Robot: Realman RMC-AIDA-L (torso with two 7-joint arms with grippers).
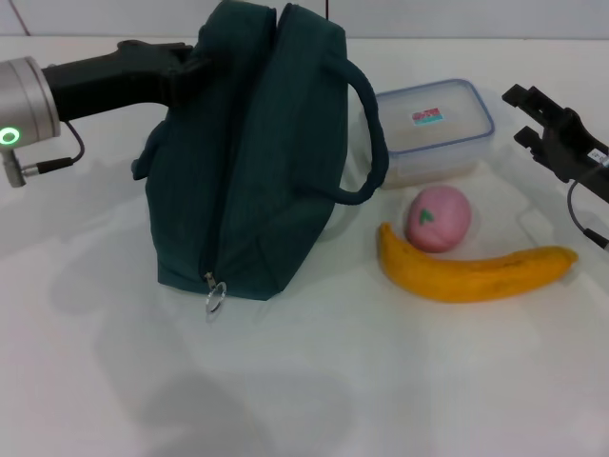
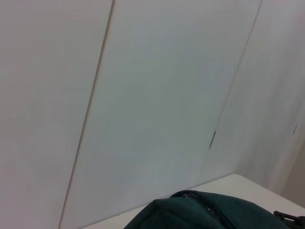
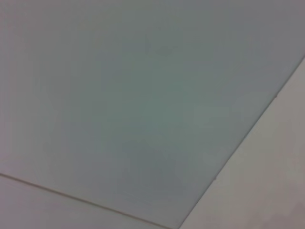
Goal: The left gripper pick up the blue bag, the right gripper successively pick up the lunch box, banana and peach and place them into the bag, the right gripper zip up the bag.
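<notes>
Your blue bag (image 1: 252, 152) stands upright on the table (image 1: 381, 381), its top against the left gripper (image 1: 186, 65), whose grip you can't quite make out. Right of it sit the lunch box (image 1: 433, 129), peach (image 1: 438, 218) and banana (image 1: 471, 271). The right gripper (image 1: 525, 114) hovers open, empty, beside the lunch box.

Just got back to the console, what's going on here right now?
The left pincer is at the top of the blue bag, which stands on the table unzipped. The lunch box, peach and banana lie beside it, not yet packed. The right pincer hovers open near the lunch box, holding nothing.
</notes>
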